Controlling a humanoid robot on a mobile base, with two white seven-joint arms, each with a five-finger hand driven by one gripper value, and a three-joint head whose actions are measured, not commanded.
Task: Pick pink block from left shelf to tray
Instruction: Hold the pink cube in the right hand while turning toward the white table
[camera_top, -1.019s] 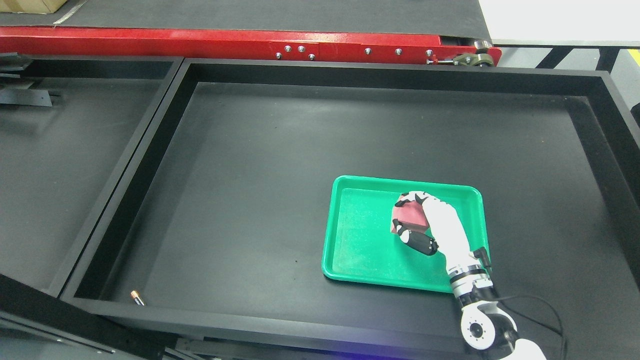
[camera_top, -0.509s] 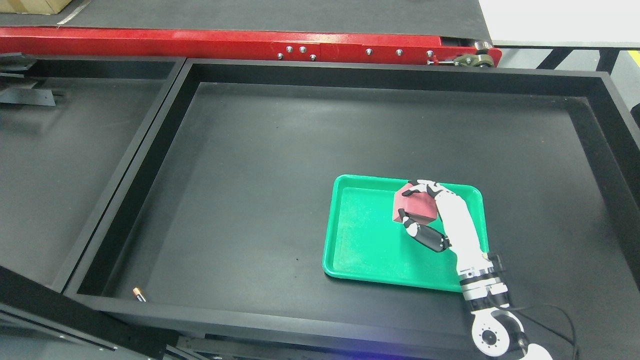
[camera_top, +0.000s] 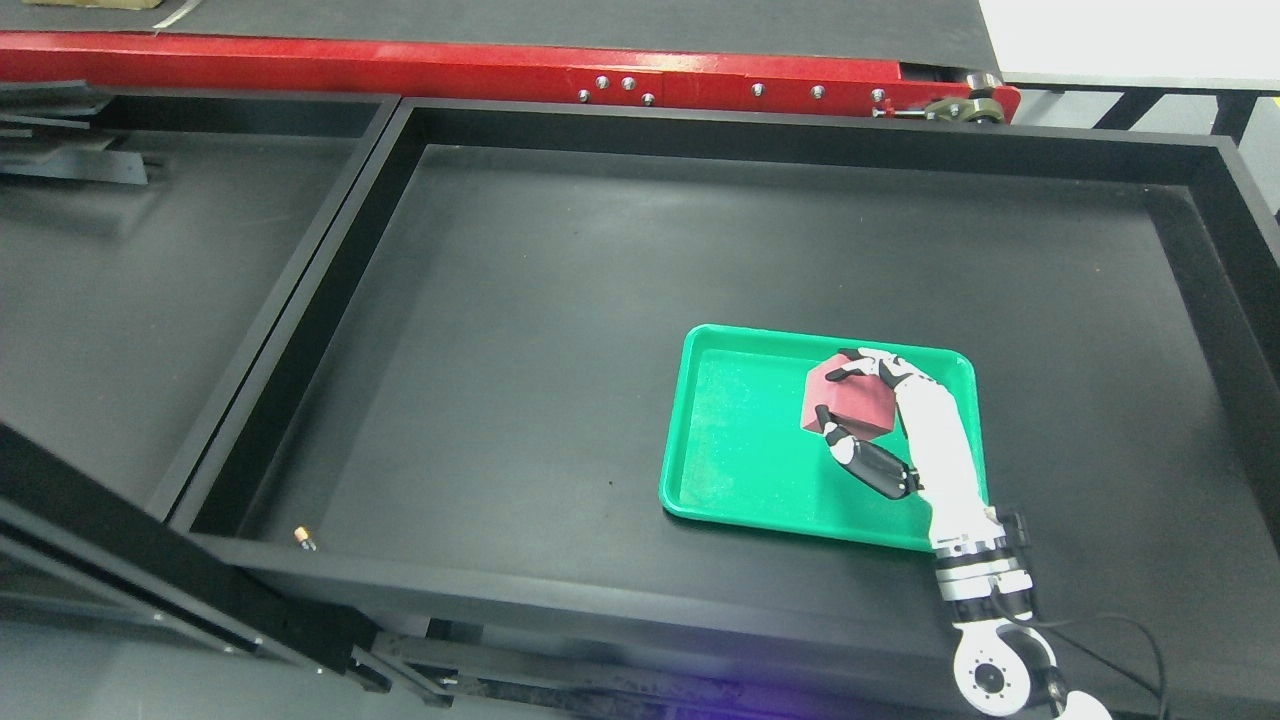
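The right hand covered the right side of the pink block, and whether the block touched the green tray floor could not be told. The hand and forearm hid part of the tray's right rim. The right arm ran out of frame at the bottom edge. A tiny cylindrical object at the black bin's front-left corner was too small to identify. The left bin and the red rail were cut off at the frame's left edge.
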